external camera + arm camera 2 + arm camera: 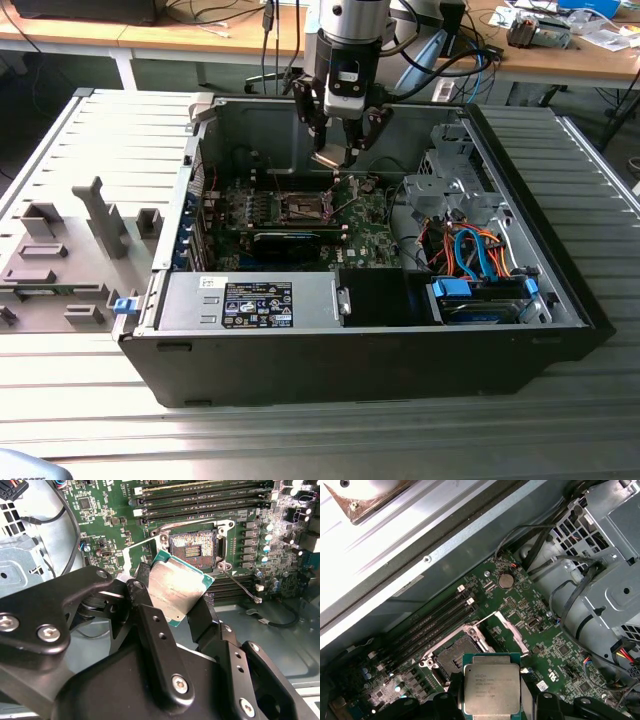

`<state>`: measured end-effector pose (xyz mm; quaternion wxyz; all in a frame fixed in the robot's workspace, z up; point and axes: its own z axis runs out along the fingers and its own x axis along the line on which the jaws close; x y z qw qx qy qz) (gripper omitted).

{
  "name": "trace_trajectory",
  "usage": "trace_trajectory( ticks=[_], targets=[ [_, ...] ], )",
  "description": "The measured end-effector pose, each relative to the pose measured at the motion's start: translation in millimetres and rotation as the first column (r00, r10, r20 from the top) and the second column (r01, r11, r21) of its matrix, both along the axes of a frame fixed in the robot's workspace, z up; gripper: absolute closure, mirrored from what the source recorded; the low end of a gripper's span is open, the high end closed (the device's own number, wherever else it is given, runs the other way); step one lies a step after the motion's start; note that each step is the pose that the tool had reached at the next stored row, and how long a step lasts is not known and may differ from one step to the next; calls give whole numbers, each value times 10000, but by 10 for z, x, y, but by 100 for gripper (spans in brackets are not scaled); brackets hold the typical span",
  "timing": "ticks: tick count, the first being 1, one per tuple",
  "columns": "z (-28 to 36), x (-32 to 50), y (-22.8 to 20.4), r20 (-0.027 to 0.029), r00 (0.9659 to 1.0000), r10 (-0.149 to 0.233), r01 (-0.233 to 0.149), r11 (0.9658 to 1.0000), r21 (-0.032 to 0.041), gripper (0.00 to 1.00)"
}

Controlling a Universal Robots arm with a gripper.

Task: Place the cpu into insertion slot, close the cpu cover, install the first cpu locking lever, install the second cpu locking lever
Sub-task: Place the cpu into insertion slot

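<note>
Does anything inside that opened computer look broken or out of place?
Nothing looks damaged. The one loose part is the cpu, held in the jaws above the board, while the insertion slot sits bare with its cpu cover swung up.

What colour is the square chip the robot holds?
The thin square cpu is pale silver with a green rim, clearest in the second wrist view.

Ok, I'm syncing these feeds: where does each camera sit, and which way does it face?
Exterior view: off the arm, looking down into the open computer case; wrist and end effector show.
Second wrist view: on the wrist, looking along the black fingers at the cpu and insertion slot.
First wrist view: on the wrist, facing the motherboard; fingers flank the cpu.
Shared: both wrist views show cpu and slot.
</note>
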<state>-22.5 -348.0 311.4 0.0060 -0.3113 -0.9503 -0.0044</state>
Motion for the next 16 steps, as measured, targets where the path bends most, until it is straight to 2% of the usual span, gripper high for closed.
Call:
trace_trajectory(
  ticks=[16],
  targets=[
    [-1, 0, 0, 0, 9999, -137, 137, 9999, 1, 45]
  ],
)
